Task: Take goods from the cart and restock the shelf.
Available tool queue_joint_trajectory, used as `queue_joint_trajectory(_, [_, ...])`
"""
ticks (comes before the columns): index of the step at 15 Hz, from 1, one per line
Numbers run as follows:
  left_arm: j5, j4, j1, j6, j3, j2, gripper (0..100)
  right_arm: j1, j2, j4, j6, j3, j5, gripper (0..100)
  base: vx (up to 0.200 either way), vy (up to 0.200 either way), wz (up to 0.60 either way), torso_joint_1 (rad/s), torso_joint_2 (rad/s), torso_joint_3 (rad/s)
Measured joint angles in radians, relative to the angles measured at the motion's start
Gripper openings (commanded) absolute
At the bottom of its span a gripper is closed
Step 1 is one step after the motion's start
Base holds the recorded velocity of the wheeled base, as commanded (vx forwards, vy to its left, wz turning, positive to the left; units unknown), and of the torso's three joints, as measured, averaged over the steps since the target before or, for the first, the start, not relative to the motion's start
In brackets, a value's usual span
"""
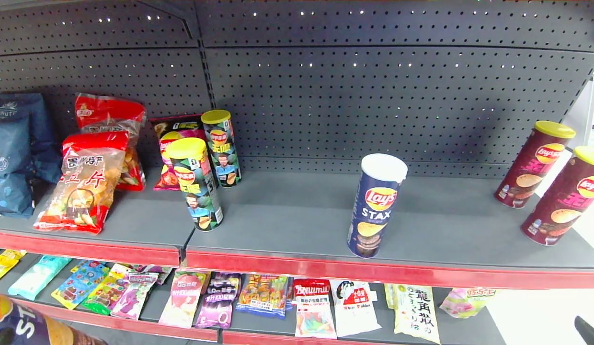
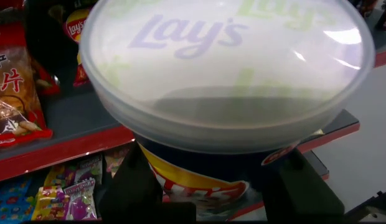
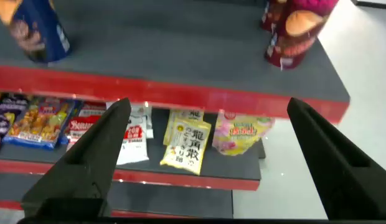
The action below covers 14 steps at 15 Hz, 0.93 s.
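Carrying a dark-blue cardboard crisp tube with a translucent white plastic lid [image 2: 227, 62] to the shelf, I'd say: pick looks done, placement not yet. Left gripper [image 2: 218, 190] is clamped on the tube body just under the lid, one dark finger each side. In the head view the tube [image 1: 14, 326] sits low, below the front-left corner of the grey metal shelf board with the red front lip [image 1: 302, 211], not over it. Right gripper [image 3: 208, 165] is spread wide with nothing in it, in front of the red lip near the board's right end

Next move, my read: raise the tube above the lip, bring it over the bare stretch of board, set it upright, let go. Sensible slot is beside the matching dark-blue white-lidded tube [image 1: 376, 206] standing near the front edge mid-board; the gap from it to the green-printed yellow-lidded tube [image 1: 196, 184] is wide. Risk: clipping the lip or tipping a standing tube

Views: left wrist view gives the grip and lid up close; head view gives the whole board layout, incl. maroon yellow-lidded tubes [image 1: 534, 165] at the right end. Right wrist view adds the printed sachets [image 3: 187, 140] on the lower shelf under that end
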Motion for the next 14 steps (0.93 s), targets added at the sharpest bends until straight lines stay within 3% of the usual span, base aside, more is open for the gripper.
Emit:
queue_joint_trajectory(2, [0.000, -0.018, 0.000, 0.001, 0.000, 0.007, 0, 0.007, -0.154, 0.099, 0.023, 0.025, -0.089, 100, 0.000, 0.000, 0.00, 0.000, 0.00, 0.000])
queue_joint_trajectory(4, [0.000, -0.039, 0.000, 0.001, 0.000, 0.019, 0, 0.010, -0.239, 0.128, 0.073, 0.042, -0.320, 100, 0.000, 0.000, 0.00, 0.000, 0.00, 0.000])
queue_joint_trajectory(5, [0.000, -0.043, 0.000, 0.000, 0.000, 0.024, 0, 0.011, -0.262, 0.136, 0.087, 0.049, -0.374, 100, 0.000, 0.000, 0.00, 0.000, 0.00, 0.000])
queue_joint_trajectory(7, [0.000, -0.043, -0.001, 0.000, 0.001, 0.032, 0, 0.040, -0.282, 0.142, 0.098, 0.053, -0.282, 100, 0.000, 0.000, 0.00, 0.000, 0.00, 0.000])
queue_joint_trajectory(10, [0.000, -0.043, 0.000, 0.001, 0.002, 0.040, 0, 0.186, -0.295, 0.146, 0.104, 0.055, -0.169, 100, 0.000, 0.000, 0.00, 0.000, 0.00, 0.000])
queue_joint_trajectory(14, [0.000, -0.043, 0.000, 0.001, 0.017, 0.035, 0, 0.196, -0.375, 0.195, 0.134, 0.058, -0.136, 100, 0.000, 0.000, 0.00, 0.000, 0.00, 0.000])
